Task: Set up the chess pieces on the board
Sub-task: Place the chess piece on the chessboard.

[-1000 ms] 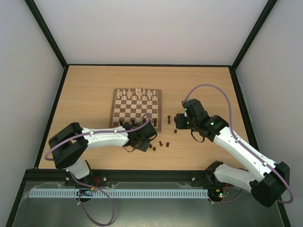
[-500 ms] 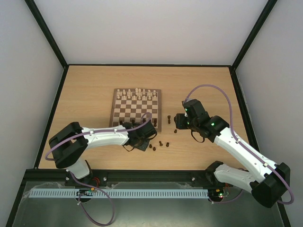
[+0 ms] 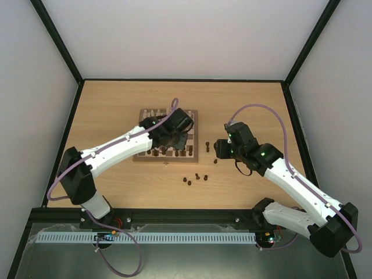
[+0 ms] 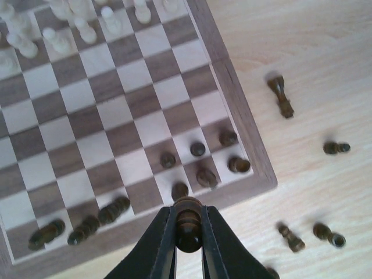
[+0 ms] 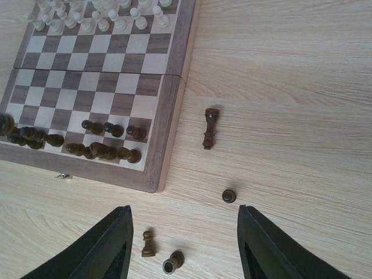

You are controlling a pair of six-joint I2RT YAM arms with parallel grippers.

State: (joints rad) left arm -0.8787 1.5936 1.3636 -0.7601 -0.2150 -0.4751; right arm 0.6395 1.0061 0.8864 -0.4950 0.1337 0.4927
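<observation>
The board (image 3: 195,135) lies mid-table, with cream chessmen on its far rows. Dark chess pieces (image 4: 197,149) stand and lie on its two near rows. My left gripper (image 4: 189,218) is shut on one dark piece (image 4: 189,231), held above the board's near right edge (image 4: 244,119); in the top view that gripper (image 3: 174,139) hovers over the board. My right gripper (image 5: 183,244) is open with nothing in it, low over the table right of the board (image 5: 168,139). Loose dark pieces are on the table: a tall one lying down (image 5: 210,128), a pawn (image 5: 229,196), and two more (image 5: 149,244) between the fingers.
A few loose dark pieces (image 3: 197,177) sit on the wooden tabletop (image 3: 116,104) in front of the board's near right corner. Black frame rails (image 3: 70,133) and white walls bound the table. A purple cable (image 3: 261,107) arcs above the right arm.
My left gripper has shut on a dark piece by the board's near edge and swung up and away over the board. The right arm has stayed put.
</observation>
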